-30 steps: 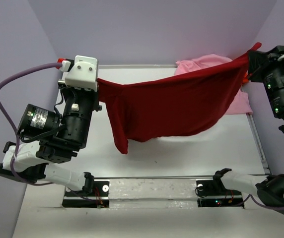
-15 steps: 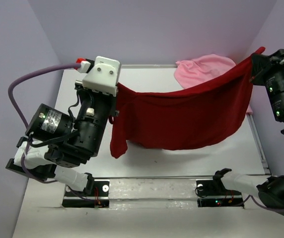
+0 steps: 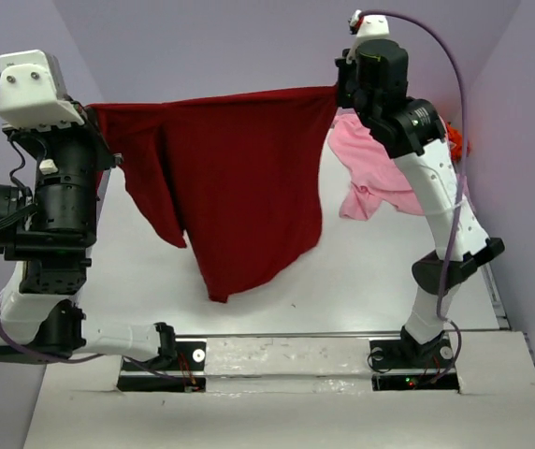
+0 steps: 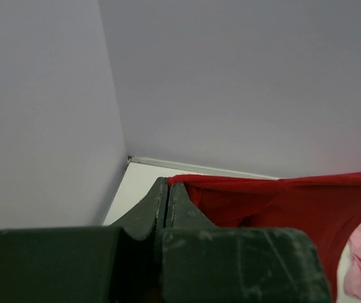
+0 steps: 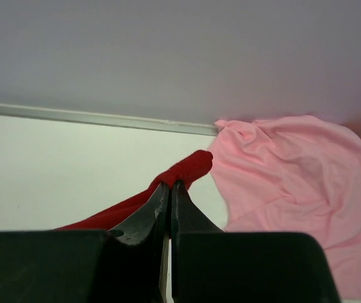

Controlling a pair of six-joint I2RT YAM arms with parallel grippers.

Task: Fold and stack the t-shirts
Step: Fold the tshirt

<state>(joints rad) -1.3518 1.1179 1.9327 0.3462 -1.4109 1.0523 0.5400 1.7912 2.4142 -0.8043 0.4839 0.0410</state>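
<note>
Three t-shirts and two grippers, every place given against the table (image 3: 361,290).

1. Dark red shirt (image 3: 239,187): held up over the table's far half, strung by its top edge between both grippers. That edge runs left to right across the table. The body hangs below it as a slack curtain, with one sleeve drooping toward the table's left side and the lowest hem pointing at the near edge. Whether the hem touches the table cannot be told from above; it probably hangs just clear.

2. Light pink shirt (image 3: 380,178): a crumpled heap at the table's far right corner, partly hidden.

3. Bright orange shirt (image 3: 456,142): only a scrap shows, at the table's right edge beyond the pink one.

4. Left gripper (image 4: 167,185): jaws pressed together on one corner of the red cloth, high over the table's left edge.

5. Right gripper (image 5: 170,185): jaws pinched on the opposite corner, over the table's far middle, just beside the pink heap.

Judgement: this is the spreading step; no fold is made and nothing is stacked. Laying the shirt flat turns on the hanging body lying nearward of both grippers. The hem would want to land first, with the held edge then drawn toward the table's far edge, kept level. The right corner sits nearer the pink heap and risks draping over it.
</note>
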